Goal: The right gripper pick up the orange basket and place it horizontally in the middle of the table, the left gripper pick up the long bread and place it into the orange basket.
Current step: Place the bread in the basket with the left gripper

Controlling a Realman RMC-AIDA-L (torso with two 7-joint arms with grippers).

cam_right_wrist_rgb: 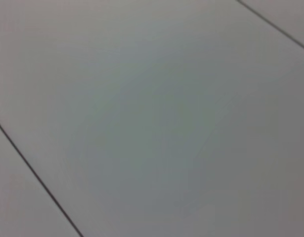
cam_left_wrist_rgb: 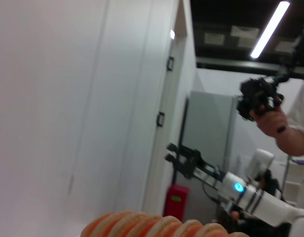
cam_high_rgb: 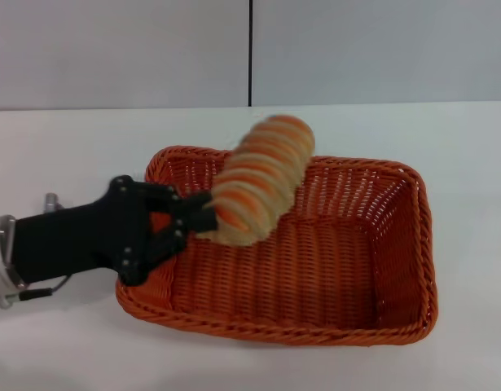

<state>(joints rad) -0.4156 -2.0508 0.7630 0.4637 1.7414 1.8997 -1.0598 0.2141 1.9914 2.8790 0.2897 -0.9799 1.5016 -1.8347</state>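
The orange basket (cam_high_rgb: 401,244) lies lengthwise across the middle of the white table (cam_high_rgb: 71,147). My left gripper (cam_high_rgb: 208,213) reaches in over the basket's left rim and is shut on the lower end of the long bread (cam_high_rgb: 262,179). The striped loaf is held tilted in the air above the basket's left half. The left wrist view shows the bread (cam_left_wrist_rgb: 156,226) close to the camera. Farther off in that view, my right gripper (cam_left_wrist_rgb: 167,152) hangs raised on its pale arm, well away from the basket, fingers apart and holding nothing. It is out of the head view.
Bare white tabletop surrounds the basket on all sides. A grey panelled wall (cam_high_rgb: 356,49) stands behind the table. In the left wrist view a person (cam_left_wrist_rgb: 290,128) holding a dark device stands in the room behind the right arm.
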